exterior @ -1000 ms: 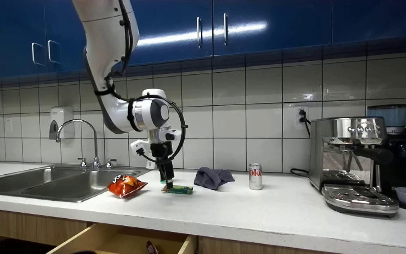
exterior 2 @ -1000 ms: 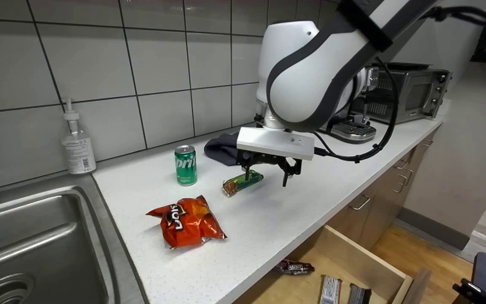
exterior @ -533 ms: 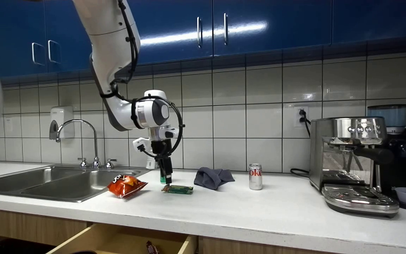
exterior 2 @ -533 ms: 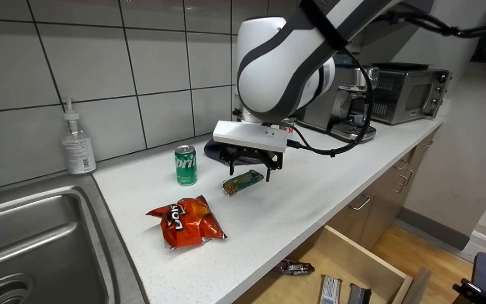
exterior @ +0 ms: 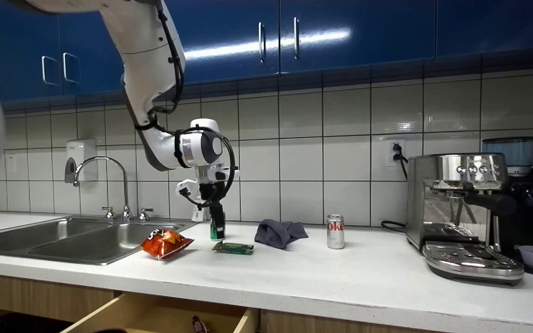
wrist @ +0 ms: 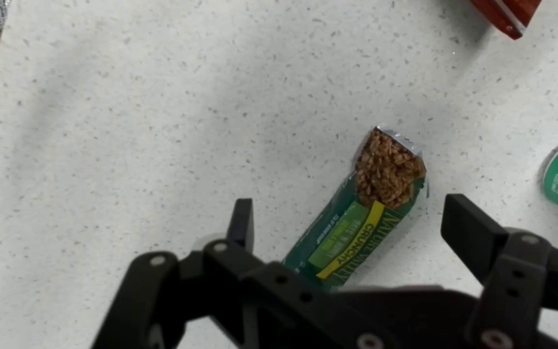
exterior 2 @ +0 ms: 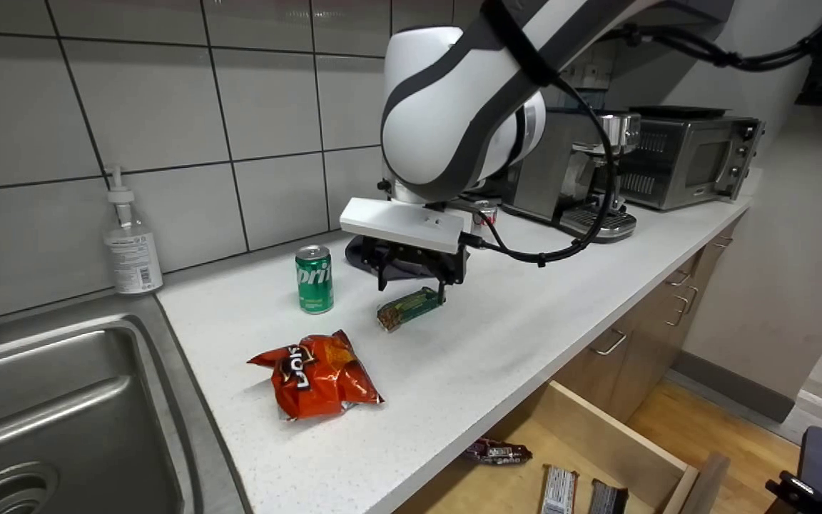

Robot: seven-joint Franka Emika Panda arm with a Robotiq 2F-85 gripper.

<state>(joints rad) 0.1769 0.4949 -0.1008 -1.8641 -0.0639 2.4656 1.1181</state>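
Nature Valley Crunchy bar (wrist: 359, 218) is seen flat on the counter (wrist: 162, 121), below the gripper (exterior 2: 412, 291) & btwn its wide-spread fingers (wrist: 470, 230), apart from both. In an ext. view, Sprite can (exterior 2: 315, 282) is placed left of bar, Doritos bag (exterior 2: 322, 375) near left; dark cloth (exterior 2: 359, 255), on far side, is partly hidden by gripper.

Counter (wrist: 129, 145) common to all views (wrist view close, downward)

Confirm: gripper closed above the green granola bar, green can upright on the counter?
Not closed: the wrist view shows the gripper open, its fingers apart. The rest holds: it is above the green granola bar, and the green can is upright on the counter.
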